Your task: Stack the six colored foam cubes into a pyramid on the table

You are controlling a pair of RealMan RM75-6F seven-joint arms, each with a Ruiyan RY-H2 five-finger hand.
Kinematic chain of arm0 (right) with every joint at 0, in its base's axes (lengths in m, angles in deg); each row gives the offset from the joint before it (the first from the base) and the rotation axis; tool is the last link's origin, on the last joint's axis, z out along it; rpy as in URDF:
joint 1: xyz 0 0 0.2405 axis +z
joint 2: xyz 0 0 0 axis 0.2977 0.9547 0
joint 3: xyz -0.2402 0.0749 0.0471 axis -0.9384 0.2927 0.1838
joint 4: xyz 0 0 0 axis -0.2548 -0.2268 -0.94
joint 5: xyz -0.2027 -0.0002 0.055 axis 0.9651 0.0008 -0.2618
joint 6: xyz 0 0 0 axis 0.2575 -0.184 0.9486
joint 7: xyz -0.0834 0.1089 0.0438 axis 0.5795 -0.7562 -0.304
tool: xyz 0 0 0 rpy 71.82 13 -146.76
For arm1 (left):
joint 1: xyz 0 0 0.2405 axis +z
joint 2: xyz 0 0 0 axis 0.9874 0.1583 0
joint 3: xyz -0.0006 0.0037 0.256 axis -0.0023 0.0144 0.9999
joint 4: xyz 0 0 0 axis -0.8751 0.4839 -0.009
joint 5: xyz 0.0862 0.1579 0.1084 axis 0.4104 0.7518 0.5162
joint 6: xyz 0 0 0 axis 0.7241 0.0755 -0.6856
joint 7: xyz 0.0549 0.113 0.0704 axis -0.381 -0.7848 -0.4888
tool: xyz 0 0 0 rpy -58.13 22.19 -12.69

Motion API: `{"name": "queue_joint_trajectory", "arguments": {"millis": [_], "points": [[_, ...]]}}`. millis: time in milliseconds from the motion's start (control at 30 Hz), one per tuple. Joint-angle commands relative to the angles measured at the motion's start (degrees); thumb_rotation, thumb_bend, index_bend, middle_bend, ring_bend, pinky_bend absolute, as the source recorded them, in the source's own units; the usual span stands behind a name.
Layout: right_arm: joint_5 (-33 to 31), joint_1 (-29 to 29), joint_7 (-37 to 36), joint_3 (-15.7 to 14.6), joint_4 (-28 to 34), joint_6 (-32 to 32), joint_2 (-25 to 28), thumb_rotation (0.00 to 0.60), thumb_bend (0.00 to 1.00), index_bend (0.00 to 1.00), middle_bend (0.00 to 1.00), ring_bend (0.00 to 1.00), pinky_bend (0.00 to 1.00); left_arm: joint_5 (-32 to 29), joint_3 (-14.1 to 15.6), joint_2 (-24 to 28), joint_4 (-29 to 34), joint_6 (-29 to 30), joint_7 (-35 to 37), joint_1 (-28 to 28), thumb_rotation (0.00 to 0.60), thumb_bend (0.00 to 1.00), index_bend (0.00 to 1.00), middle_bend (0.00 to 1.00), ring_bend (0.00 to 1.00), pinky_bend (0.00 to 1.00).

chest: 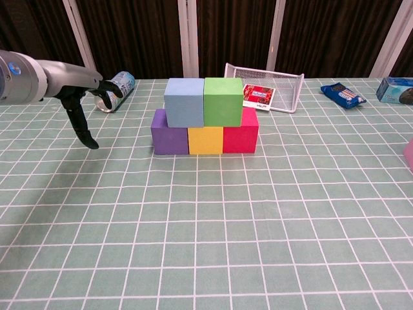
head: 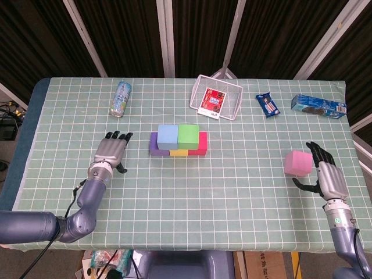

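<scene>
Far right on the counter (head: 244,192) — pink cube (head: 298,163) just left of the open, empty right hand (head: 325,174); left hand (head: 110,152), open too, well apart.

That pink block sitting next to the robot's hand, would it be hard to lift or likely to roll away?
The pink cube is foam, so probably light for its size and slightly squashy under the fingers. Its flat faces suggest it would slide rather than roll if nudged. The right hand beside it looks wide enough to span it.

Five cubes (head: 178,141) stacked; pink cube (head: 297,163) apart, seemingly untouched.
</scene>
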Motion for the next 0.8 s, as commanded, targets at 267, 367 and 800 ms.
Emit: {"name": "queue_joint_trajectory", "arguments": {"millis": [267, 367, 800], "points": [[-0.26, 0.03, 0.17, 0.01, -0.21, -0.05, -0.10, 0.600, 0.27, 0.00, 0.00, 0.00, 0.00, -3.68, 0.48, -5.36, -7.15, -3.60, -2.46, -1.39, 0.600, 0.17, 0.01, 0.13, 0.01, 0.09], [-0.35, 0.06, 0.07, 0.04, -0.24, -0.18, -0.08, 0.600, 0.27, 0.00, 0.00, 0.00, 0.00, -4.74, 0.25, -6.64, -8.73, -4.32, -3.16, -1.94, 0.600, 0.17, 0.01, 0.13, 0.01, 0.11], [-0.31, -0.02, -0.63, 0.19, -0.27, -0.16, 0.03, 0.600, 0.27, 0.00, 0.00, 0.00, 0.00, -6.25, -0.93, -9.84, -11.99, -5.48, -5.24, -3.79, 0.600, 0.17, 0.01, 0.13, 0.01, 0.11]]}}
